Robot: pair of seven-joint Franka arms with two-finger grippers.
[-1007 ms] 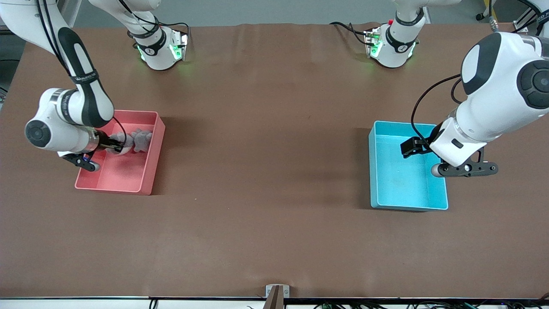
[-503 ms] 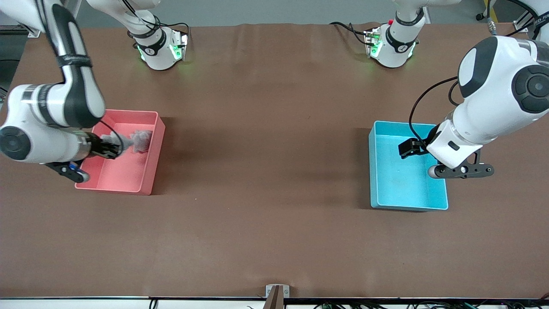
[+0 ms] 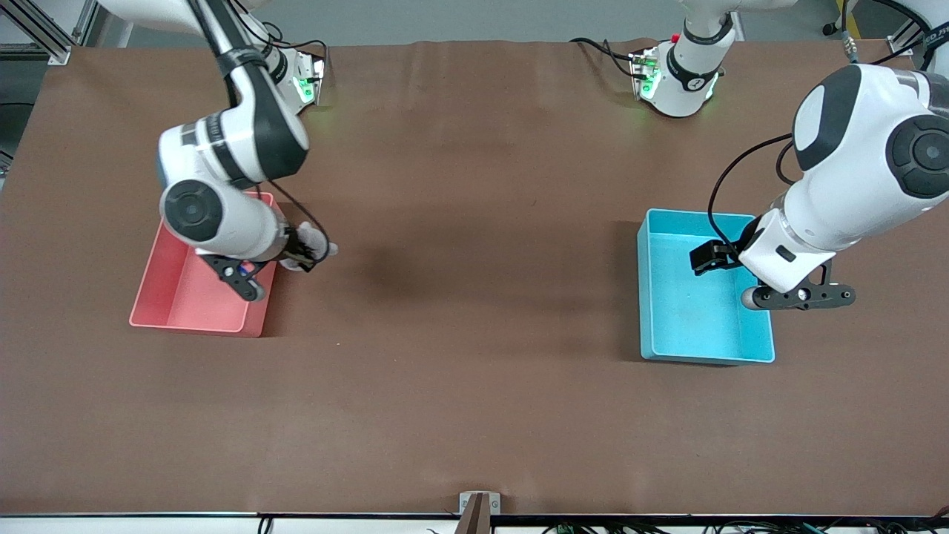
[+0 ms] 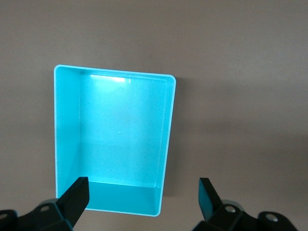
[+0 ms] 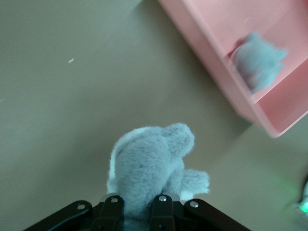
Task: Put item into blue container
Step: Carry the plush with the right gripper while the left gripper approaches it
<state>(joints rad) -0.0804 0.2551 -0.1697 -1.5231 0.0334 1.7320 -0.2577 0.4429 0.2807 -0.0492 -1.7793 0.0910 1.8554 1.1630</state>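
The blue bin (image 3: 704, 348) sits on the brown surface (image 3: 460, 371) toward the left arm's end, nearer the front edge than the arms' bases, and nothing lies inside it (image 4: 120, 139). The left gripper (image 3: 715, 256) waits over this bin, its jaws spread wide with nothing between them; the wrist view looks straight down into the bin between the two black fingers (image 4: 77, 195).

Toward the right arm's end lies the pink bin (image 3: 185, 311), well apart from the blue one. The right gripper (image 3: 300, 252) is up in the air over the bare surface just beside the pink bin's wall that faces the blue bin. Its jaws are clamped on a grey plush toy (image 3: 315, 241), which sticks out past the fingertips; the wrist view shows the toy (image 5: 149, 163) gripped at its lower end. A second grey plush (image 5: 260, 60) lies inside the pink bin (image 5: 226, 62), against its wall.
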